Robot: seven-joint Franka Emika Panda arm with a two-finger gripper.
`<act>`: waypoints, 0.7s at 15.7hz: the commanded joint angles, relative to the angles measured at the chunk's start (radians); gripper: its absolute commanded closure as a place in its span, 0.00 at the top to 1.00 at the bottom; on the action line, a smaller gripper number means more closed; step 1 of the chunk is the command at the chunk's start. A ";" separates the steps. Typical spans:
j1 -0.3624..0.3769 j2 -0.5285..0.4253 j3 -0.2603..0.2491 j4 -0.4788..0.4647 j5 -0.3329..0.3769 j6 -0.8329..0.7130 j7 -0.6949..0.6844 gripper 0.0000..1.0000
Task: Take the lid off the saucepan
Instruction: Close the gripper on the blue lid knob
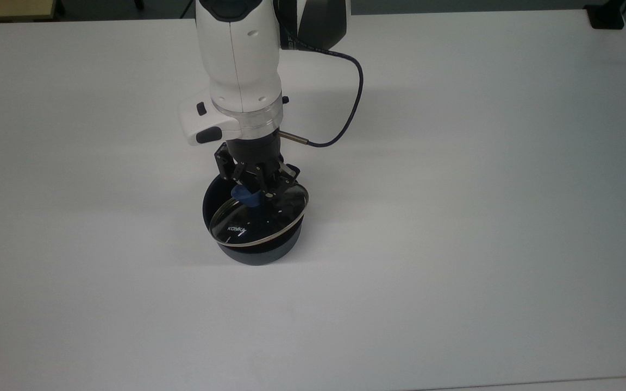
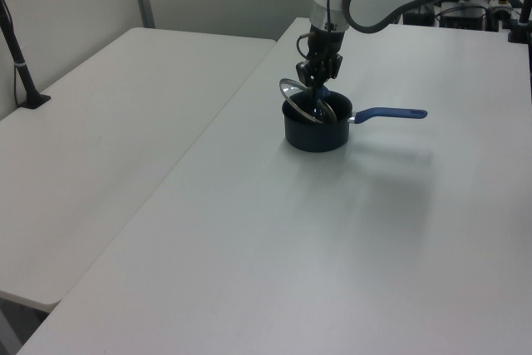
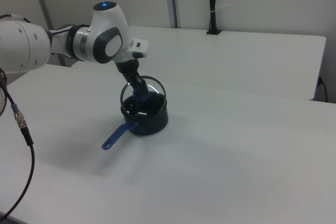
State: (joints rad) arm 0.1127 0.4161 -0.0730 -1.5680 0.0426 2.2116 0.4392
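We see the end effector (image 1: 253, 190) clamped on the blue knob of the lid (image 1: 258, 217), which hangs tilted, its low edge at the saucepan (image 1: 258, 252) rim. We judge the rim could snag and drag the saucepan. The white surface (image 1: 454, 217) adjoins another; partition walls stand behind.

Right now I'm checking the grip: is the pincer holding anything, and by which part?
Yes. The pincer holds the lid by its blue knob, with the lid tilted over the saucepan.
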 commanded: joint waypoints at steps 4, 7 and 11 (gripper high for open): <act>0.001 -0.019 0.005 0.003 -0.035 -0.001 -0.022 0.00; -0.004 -0.045 0.005 0.000 -0.035 -0.048 -0.051 0.00; -0.002 -0.062 0.005 0.002 -0.035 -0.093 -0.068 0.00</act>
State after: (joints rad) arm 0.1091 0.3961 -0.0688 -1.5563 0.0210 2.1663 0.3949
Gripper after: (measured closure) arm 0.890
